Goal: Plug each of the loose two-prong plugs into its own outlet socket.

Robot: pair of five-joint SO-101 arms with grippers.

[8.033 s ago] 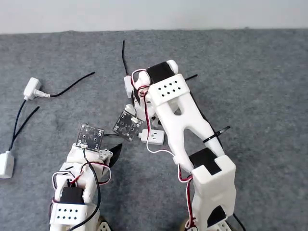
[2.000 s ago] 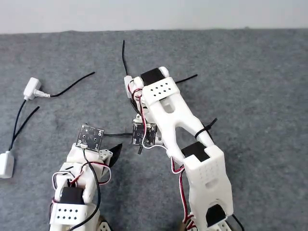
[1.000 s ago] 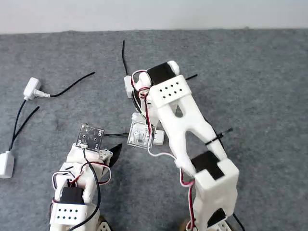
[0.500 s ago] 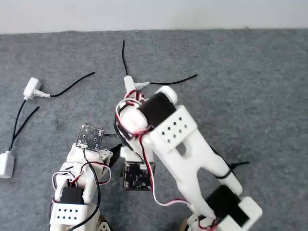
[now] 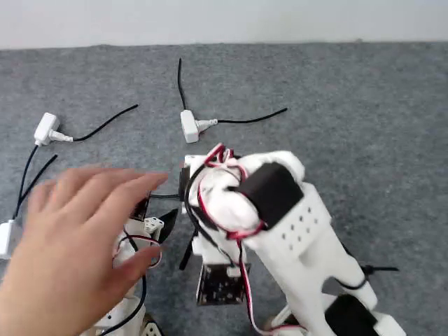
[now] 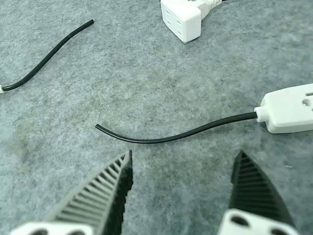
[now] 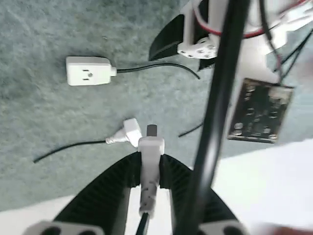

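My right gripper (image 7: 149, 164) is shut on a white two-prong plug (image 7: 149, 147), held above the carpet with its cord trailing back between the fingers. The right arm (image 5: 280, 210) is raised high over the near middle of the table. Below it lies a white outlet socket (image 7: 88, 71) (image 6: 293, 108) on a black cord. Just short of that socket my left gripper (image 6: 185, 155) stands open, holding nothing. A second white plug (image 5: 189, 126) (image 7: 128, 133) (image 6: 182, 19) lies farther back on the carpet.
A person's hand (image 5: 77, 245) reaches in at the near left, over the left arm. A third white plug (image 5: 45, 128) with a black cord lies at far left. Loose black cord ends (image 6: 49, 54) trail across the grey carpet. A white wall runs behind.
The right arm has risen and pulled back toward the near edge, uncovering the plug at the back. A person's hand has come in over the left arm, which has kept still.
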